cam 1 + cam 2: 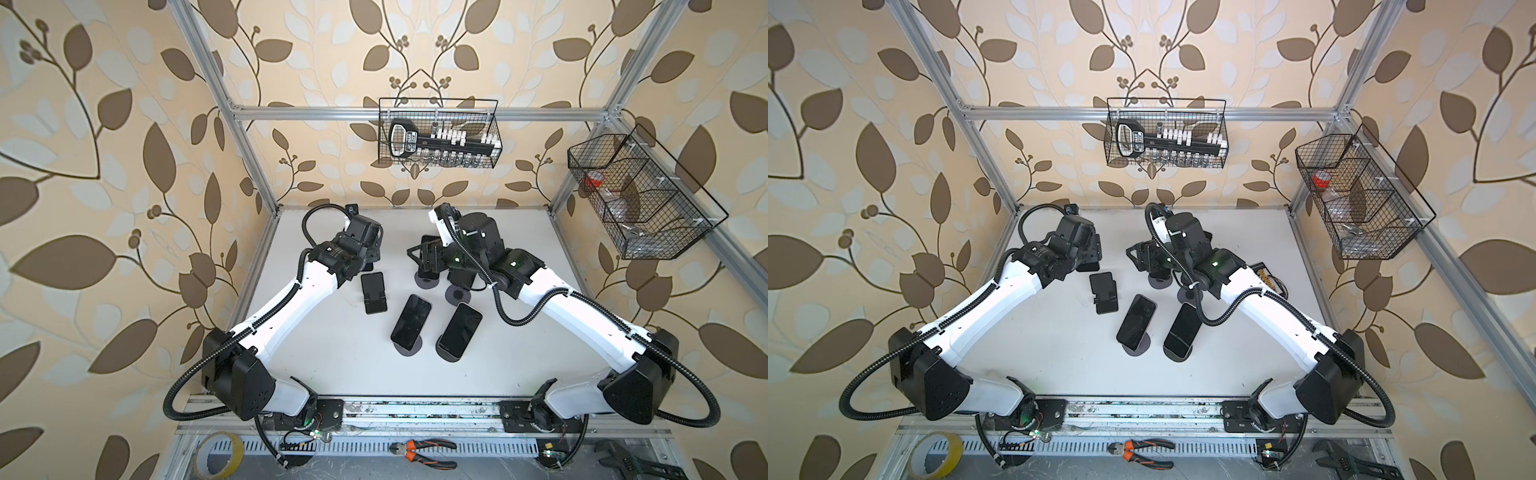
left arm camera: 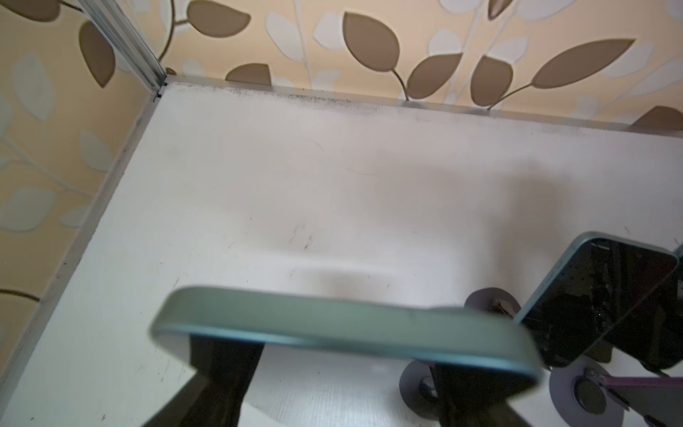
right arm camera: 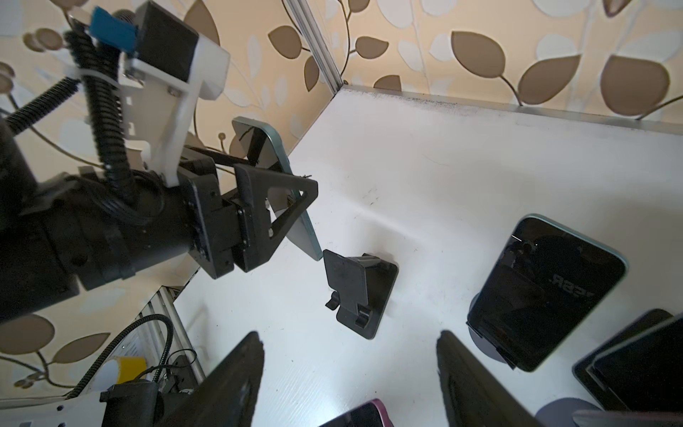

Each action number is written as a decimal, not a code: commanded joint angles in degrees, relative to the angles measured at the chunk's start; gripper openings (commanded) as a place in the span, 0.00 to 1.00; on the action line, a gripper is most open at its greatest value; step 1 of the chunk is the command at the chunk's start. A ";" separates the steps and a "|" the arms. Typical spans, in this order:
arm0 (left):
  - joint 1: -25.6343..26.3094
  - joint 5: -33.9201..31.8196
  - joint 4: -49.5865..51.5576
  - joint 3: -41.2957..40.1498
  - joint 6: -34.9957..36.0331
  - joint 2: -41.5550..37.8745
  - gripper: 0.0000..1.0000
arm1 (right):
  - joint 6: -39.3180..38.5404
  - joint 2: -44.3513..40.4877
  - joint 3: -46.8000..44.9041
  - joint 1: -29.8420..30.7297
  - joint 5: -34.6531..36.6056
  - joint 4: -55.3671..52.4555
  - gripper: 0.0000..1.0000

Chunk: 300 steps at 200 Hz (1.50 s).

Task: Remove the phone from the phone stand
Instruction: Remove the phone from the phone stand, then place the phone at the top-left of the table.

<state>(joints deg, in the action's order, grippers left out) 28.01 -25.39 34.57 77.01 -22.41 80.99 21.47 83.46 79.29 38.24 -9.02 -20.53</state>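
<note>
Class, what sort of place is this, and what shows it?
Probably a robot test cell, not a home: an aluminium frame backed by leaf wallpaper boxes in a white table, and pliers lie beside the mounting rail.

Walls: beige wallpaper (image 1: 124, 124) with brown and pale leaf-and-vine print, on the far, left and right sides.
Frame: aluminium profile (image 1: 332, 111), posts at the far corners, crossbar along the far wall.
Work surface: white tabletop (image 1: 332, 353), scuffed, dark grime along the far edge.
Storage: black wire basket (image 1: 383, 133) hung on the far crossbar; three-compartment wire basket (image 1: 577, 166) hung on the right rail.
Near edge: metal mounting rail (image 1: 415, 409), slotted cable duct (image 1: 332, 446), yellow tape roll (image 1: 237, 453) at left, orange-handled pliers (image 1: 409, 451) centre, adjustable wrench (image 1: 615, 457) at right.
Light: bright, even, soft shadows.
</note>
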 commanded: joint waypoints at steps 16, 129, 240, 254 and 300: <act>-4.29 3.15 -0.47 4.76 3.67 -1.45 0.61 | -2.03 5.56 7.24 0.43 -4.91 -0.18 0.74; -16.78 13.71 0.09 9.96 9.79 11.82 0.61 | -1.07 18.59 16.73 2.27 -11.01 1.37 0.74; -24.96 20.11 9.43 25.83 17.81 31.60 0.62 | 1.89 30.49 24.48 4.02 -12.81 1.47 0.70; -25.58 20.90 11.36 28.33 18.90 34.12 0.62 | 1.80 30.53 23.89 4.18 -12.90 1.53 0.70; -26.60 19.79 18.96 38.10 23.41 42.05 0.62 | 1.14 30.62 23.02 4.29 -13.62 1.46 0.70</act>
<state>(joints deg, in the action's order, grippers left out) 2.13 -5.91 47.88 108.66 -2.94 121.10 22.92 113.38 102.00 42.13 -21.43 -19.05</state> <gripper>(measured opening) 0.732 0.702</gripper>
